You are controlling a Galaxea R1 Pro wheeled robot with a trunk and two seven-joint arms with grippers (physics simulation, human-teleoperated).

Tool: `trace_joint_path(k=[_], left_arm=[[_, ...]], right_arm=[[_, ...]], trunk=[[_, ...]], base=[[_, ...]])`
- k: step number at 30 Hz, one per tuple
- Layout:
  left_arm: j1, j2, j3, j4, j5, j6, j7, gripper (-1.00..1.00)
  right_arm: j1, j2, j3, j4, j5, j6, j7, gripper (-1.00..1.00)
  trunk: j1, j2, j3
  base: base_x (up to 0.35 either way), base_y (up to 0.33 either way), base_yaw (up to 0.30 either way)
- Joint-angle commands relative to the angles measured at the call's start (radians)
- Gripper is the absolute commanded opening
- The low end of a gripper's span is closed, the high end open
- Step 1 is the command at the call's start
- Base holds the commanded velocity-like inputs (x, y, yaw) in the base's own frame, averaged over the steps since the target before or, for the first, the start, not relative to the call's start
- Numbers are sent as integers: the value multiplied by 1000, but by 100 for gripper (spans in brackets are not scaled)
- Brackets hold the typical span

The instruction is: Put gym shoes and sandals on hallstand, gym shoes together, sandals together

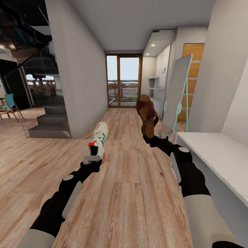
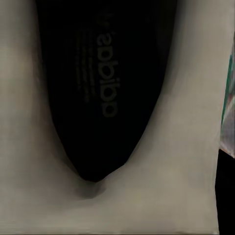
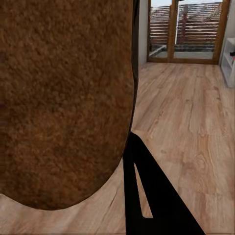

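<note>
white gym shoe (image 1: 99,137) clamped in left tool (image 1: 93,159), brown sandal (image 1: 147,115) in right tool (image 1: 155,137); both lifted off corridor floor (image 1: 131,193) for carrying to rack.

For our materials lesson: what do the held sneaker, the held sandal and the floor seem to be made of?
Sneaker: white leather-like upper, smooth and matte, with green stripes; possibly synthetic.
Sandal: dark brown leather strap; its footbed looks grainy, suede-like.
Floor: light wood planks or laminate, with visible grain and seams.

Both arms extended forward, left gripper (image 1: 93,159) clamped, right gripper (image 1: 156,136) clamped
</note>
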Motion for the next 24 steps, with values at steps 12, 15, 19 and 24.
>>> trace_joint_path(k=[12, 15, 19, 24], left_arm=[[68, -14, -6, -5, 5, 6, 12, -100], [72, -14, -6, -5, 5, 6, 12, -100], [72, -14, -6, -5, 5, 7, 12, -100], [73, -14, -6, -5, 5, 7, 12, -100]], right_arm=[[-1, 1, -4, 68, 5, 26, 17, -100], [-1, 2, -4, 85, 4, 26, 17, -100], [-1, 2, -4, 108, 5, 26, 17, -100], [-1, 3, -2, 133, 7, 26, 18, -100]], trunk=[[-2, -3, -1], [-2, -3, -1], [-2, -3, -1], [-2, -3, -1]], base=[[152, 0, 0], [336, 0, 0], [340, 0, 0], [341, 0, 0]])
